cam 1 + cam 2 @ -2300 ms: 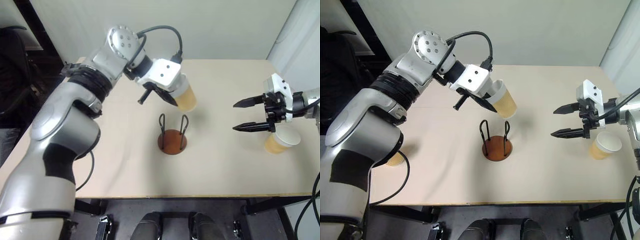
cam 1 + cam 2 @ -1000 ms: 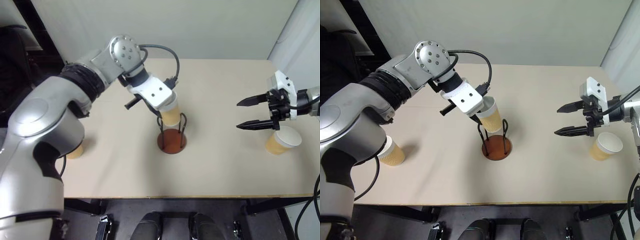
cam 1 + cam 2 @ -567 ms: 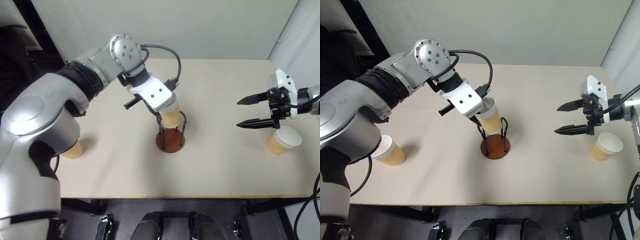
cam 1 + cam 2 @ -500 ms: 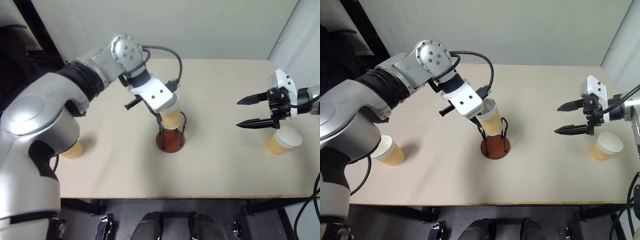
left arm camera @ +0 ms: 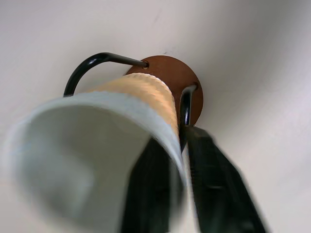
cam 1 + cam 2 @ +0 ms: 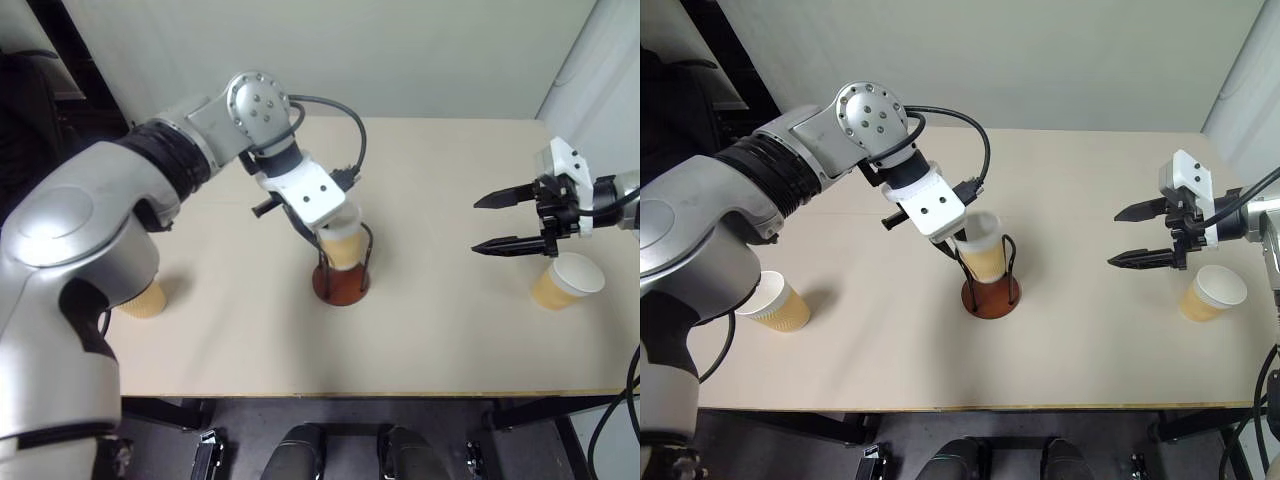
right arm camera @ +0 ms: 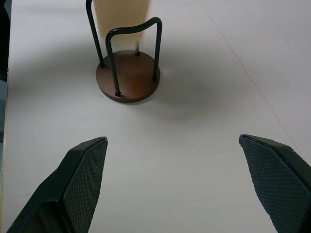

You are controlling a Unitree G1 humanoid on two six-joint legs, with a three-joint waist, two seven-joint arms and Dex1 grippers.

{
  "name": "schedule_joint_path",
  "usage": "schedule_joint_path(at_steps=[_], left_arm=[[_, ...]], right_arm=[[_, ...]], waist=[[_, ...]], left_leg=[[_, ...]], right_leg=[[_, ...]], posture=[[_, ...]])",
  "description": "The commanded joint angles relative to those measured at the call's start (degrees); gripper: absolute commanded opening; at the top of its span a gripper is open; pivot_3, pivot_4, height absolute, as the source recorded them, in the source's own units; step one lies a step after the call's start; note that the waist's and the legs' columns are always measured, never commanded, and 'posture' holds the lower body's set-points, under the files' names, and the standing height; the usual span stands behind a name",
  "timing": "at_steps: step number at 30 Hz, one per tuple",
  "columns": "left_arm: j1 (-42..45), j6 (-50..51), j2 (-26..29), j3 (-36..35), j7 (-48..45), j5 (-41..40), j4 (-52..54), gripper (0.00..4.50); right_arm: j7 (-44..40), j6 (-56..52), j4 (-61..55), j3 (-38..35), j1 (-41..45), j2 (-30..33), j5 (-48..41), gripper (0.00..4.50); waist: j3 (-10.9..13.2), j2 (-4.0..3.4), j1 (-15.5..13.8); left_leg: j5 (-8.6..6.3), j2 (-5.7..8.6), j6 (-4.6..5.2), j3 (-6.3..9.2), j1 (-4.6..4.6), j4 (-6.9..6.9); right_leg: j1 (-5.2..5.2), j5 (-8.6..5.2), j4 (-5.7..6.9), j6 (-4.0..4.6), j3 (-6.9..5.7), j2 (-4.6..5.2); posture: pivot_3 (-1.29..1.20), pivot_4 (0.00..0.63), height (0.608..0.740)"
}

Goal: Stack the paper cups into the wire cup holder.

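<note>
the left gripper (image 6: 958,243) pinches the rim of a paper cup (image 6: 983,256) sitting tilted between the wires of the cup holder (image 6: 991,297). if it lets go crooked, the cup may snag a wire and tip out. the right gripper (image 6: 1137,236) hangs wide open and empty

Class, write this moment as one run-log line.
left end effector: releasing tan paper cup | black-wire cup holder: cup between loops | right end effector: open, empty

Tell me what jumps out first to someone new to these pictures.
At the table's centre, the left end effector hangs over the wire holder, with a paper cup sitting between its black loops. The right end effector hovers wide open above the table's right side, just behind a second cup. A third cup stands alone at the far left.
</note>
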State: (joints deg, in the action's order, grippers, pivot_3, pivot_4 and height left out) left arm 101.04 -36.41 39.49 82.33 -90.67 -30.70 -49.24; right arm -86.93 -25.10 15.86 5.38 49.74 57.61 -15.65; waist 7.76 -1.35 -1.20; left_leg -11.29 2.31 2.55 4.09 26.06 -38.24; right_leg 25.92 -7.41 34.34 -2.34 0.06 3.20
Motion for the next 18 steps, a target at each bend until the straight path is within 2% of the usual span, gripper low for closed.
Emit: schedule_joint_path(at_steps=[1, 7, 10, 12, 14, 18], left_arm=[[2.38, -0.87, 0.37, 0.31, -1.83, 0.15, -0.48, 2.37], [2.08, -1.53, -0.15, -0.73, -1.83, -0.45, -0.95, 4.44], [1.33, -0.91, -1.27, -4.16, -1.83, -1.6, -1.73, 4.44], [0.14, -0.5, -2.78, -9.27, -1.83, -2.83, -3.25, 4.44], [-0.59, 4.48, -3.81, -14.9, -1.83, -3.66, -5.5, 4.44], [-2.56, 11.24, -4.07, -27.25, -1.83, 0.48, -11.84, 4.44]], right_arm=[[0.38, 0.31, -1.35, -2.36, 0.29, 0.7, -0.83, 4.5], [0.4, 0.6, -1.11, -2.23, 0.36, 0.69, -0.72, 4.5], [0.42, 0.72, -0.95, -2.15, 0.4, 0.74, -0.57, 4.5], [0.49, 0.71, -0.9, -2.11, 0.39, 0.78, -0.47, 4.5], [0.84, 0.71, -0.98, -2.11, -0.02, 0.92, -0.23, 4.5], [1.61, 0.2, -1.48, -2.58, -1.49, 1.31, -0.3, 4.5]], waist=[[0.0, 0.0, 0.0], [0.0, 0.0, -0.01], [0.0, 0.0, -0.06], [0.0, 0.0, -0.1], [0.0, 0.0, -0.14], [-0.01, -0.08, -0.04]], left_leg=[[0.0, 0.0, 0.0, 0.01, 0.0, 0.0], [0.0, 0.0, 0.0, 0.0, 0.01, 0.0], [-0.01, 0.0, 0.01, 0.01, 0.02, 0.0], [-0.01, 0.0, 0.01, 0.01, 0.03, 0.0], [-0.01, 0.01, 0.02, 0.01, 0.03, 0.01], [-0.02, -0.01, 0.03, -0.02, -0.01, 0.05]], right_leg=[[0.0, 0.0, 0.0, 0.0, 0.0, 0.0], [0.0, 0.0, -0.02, 0.0, 0.0, 0.0], [0.0, 0.01, -0.03, -0.01, 0.0, 0.01], [-0.01, 0.01, -0.05, -0.01, -0.01, 0.01], [-0.03, 0.03, -0.09, -0.04, -0.01, 0.0], [-0.04, 0.04, -0.14, -0.05, -0.01, 0.0]], posture=[[0.0, 0.15, 0.74], [0.0, 0.15, 0.74], [0.0, 0.15, 0.74], [0.0, 0.15, 0.74], [0.0, 0.15, 0.74], [0.0, 0.15, 0.74]])
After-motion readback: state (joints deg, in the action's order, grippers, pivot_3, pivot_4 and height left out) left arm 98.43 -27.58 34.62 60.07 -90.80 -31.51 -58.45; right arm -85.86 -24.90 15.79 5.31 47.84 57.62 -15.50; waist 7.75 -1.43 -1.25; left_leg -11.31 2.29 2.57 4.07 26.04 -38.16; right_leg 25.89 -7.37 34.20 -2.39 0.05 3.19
